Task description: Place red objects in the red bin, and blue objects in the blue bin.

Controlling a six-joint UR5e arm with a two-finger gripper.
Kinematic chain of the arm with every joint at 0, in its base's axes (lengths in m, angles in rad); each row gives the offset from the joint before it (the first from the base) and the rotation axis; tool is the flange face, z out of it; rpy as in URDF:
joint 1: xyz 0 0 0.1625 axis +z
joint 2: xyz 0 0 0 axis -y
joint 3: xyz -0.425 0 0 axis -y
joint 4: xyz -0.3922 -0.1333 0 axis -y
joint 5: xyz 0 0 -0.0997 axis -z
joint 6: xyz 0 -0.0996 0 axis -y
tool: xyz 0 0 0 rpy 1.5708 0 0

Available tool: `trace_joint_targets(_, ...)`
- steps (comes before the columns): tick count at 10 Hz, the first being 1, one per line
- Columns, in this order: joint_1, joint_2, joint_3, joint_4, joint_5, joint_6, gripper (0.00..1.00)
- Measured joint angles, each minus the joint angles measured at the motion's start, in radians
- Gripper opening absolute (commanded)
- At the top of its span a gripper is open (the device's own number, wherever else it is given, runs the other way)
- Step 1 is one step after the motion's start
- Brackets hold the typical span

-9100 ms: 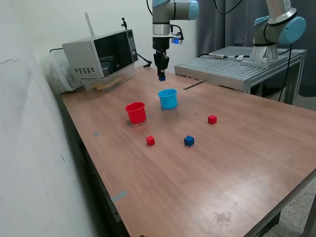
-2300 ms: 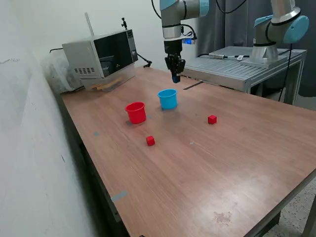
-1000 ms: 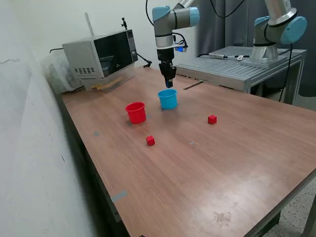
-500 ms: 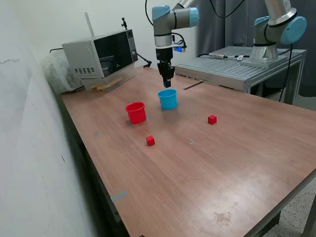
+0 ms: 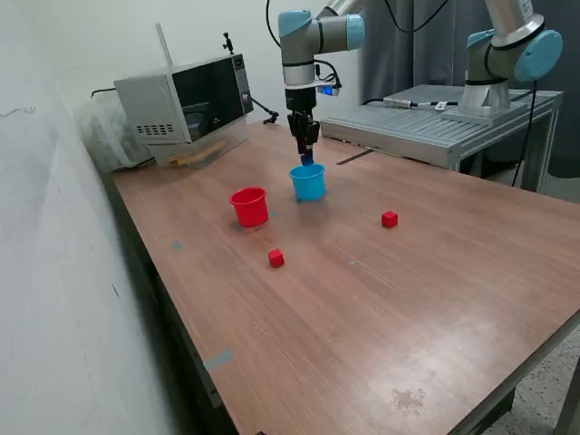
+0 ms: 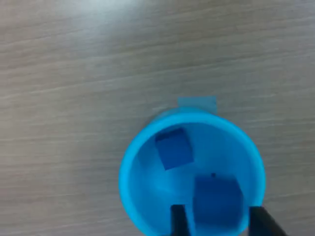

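Two small dark blue cubes at the light sky-blue plastic cup (image 6: 125,172): one (image 6: 173,148) lying tilted on the cup's floor, the other (image 6: 216,201) blurred and hanging over the mouth between the dark fingertips (image 6: 178,221). Jaws pointed straight down above the cup (image 5: 309,184), flanking that second cube with thin slivers of blue on either side; impossible to tell from either view whether clamped on it or already let go. From the exterior view, only a dab of dark blue (image 5: 305,159) under the fingertips, just above the cup's rim.

Beside the blue cup, toward the exterior view's left, a small bright red plastic cup with a rolled rim (image 5: 249,207), upright, close but not touching. Two small bright red cubes out on the wood-grain counter (image 5: 381,308): one (image 5: 275,258) near the red cup, on the camera's side of it; the other (image 5: 390,218) well apart toward the exterior view's right. Both outside either cup.

At the counter's far corner, toward the exterior view's left, a silver microwave oven with a dark door (image 5: 186,104). Behind the counter, toward the exterior view's right, a grey slatted metal platform (image 5: 435,122) carrying a second grey-and-blue robot arm (image 5: 507,50). Working grey-and-blue arm (image 5: 299,54) lowered vertically toward the cup.
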Motion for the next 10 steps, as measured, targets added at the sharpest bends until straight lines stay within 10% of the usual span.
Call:
trace_joint_targets(6, -0.009, -0.032, 0.003, 0.005, -0.012, -0.007, 1.0)
trace_joint_targets(10, 0.078, -0.266, -0.004, 0.164, -0.023, -0.024, 1.0)
